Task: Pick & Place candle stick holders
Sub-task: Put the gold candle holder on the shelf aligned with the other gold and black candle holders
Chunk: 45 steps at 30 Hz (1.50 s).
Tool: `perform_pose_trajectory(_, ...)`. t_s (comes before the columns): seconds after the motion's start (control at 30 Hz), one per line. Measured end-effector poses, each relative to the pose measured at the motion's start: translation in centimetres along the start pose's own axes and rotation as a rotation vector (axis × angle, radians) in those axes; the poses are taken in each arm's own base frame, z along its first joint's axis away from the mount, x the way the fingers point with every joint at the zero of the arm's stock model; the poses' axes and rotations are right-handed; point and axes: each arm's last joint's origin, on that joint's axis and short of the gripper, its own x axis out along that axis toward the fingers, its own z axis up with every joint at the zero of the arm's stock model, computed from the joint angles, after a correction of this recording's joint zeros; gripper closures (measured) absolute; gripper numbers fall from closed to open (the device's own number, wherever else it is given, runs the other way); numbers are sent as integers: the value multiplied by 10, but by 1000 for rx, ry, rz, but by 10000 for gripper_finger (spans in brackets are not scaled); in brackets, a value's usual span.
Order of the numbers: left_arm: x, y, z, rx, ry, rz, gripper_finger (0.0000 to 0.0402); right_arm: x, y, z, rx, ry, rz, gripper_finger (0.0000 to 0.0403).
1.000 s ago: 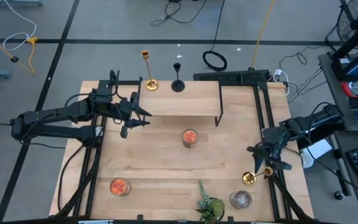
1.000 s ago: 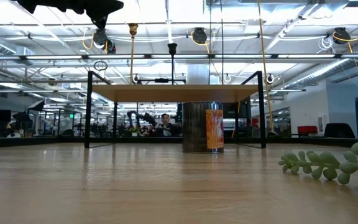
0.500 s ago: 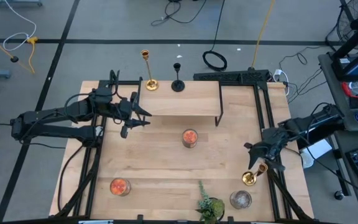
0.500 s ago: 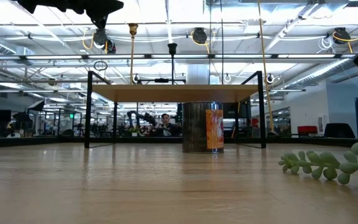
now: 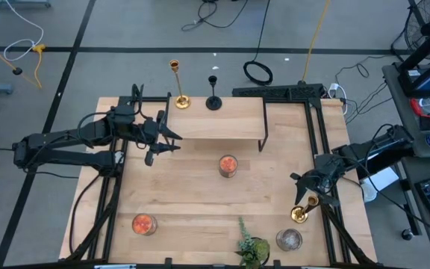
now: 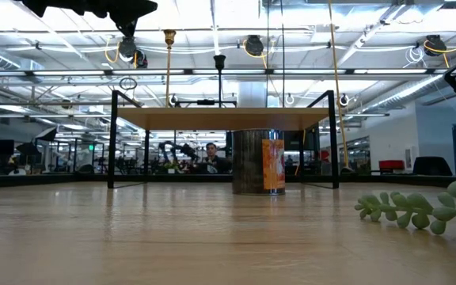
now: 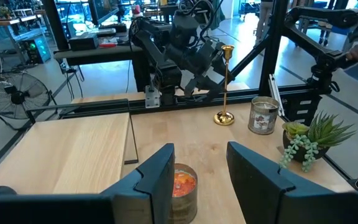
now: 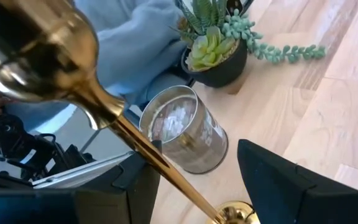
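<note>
A gold candlestick holder [image 5: 304,208] stands on its base near the table's right near corner; it also shows in the left wrist view [image 7: 226,81]. My right gripper [image 5: 307,192] is open, with its fingers on either side of the stem [image 8: 135,140]. A second gold holder [image 5: 178,86] and a shorter black holder [image 5: 213,97] stand on their bases at the far edge of a raised wooden shelf [image 5: 215,123]. My left gripper [image 5: 166,140] is open and empty, above the table by the shelf's left end. My right gripper is open around the gold holder's stem, roughly at mid height. The stem [image 8: 151,158] lies close along the inner side of one finger [image 8: 138,186]; the other finger stands apart. The fingers come level from the table's right side. The holder's base [image 5: 298,215] is on the table.
An orange jar candle [image 5: 228,166] stands mid-table below the shelf's near edge, and another [image 5: 144,224] at the near left. A grey jar candle [image 5: 289,239] and a small green plant [image 5: 251,250] stand close to the gold holder. Black frame rails run along both table sides.
My right gripper has moved toward the table's left. The gold holder's top has swung the same way with it while its base stayed in place, so the holder stands more upright than before.
</note>
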Motion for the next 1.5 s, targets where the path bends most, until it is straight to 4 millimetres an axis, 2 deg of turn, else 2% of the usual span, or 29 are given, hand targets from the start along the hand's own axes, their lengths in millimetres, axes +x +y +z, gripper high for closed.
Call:
perform_pose_trajectory(0.47,0,0,0,0,0,0,250,-3,3,0,10,-11,45,195)
perform_pose_trajectory(0.7,0,0,0,0,0,0,250,-5,6,6,224,-74,63,206)
perform_pose_trajectory(0.87,0,0,0,0,0,0,250,-6,9,12,280,-124,93,206)
perform_pose_trajectory(1.1,0,0,0,0,0,0,250,-5,0,8,301,-174,-121,207)
perform_pose_trajectory(1.3,0,0,0,0,0,0,250,-5,-2,3,165,-131,-167,207)
perform_pose_trajectory(1.5,0,0,0,0,0,0,250,-6,-5,2,113,-132,-240,207)
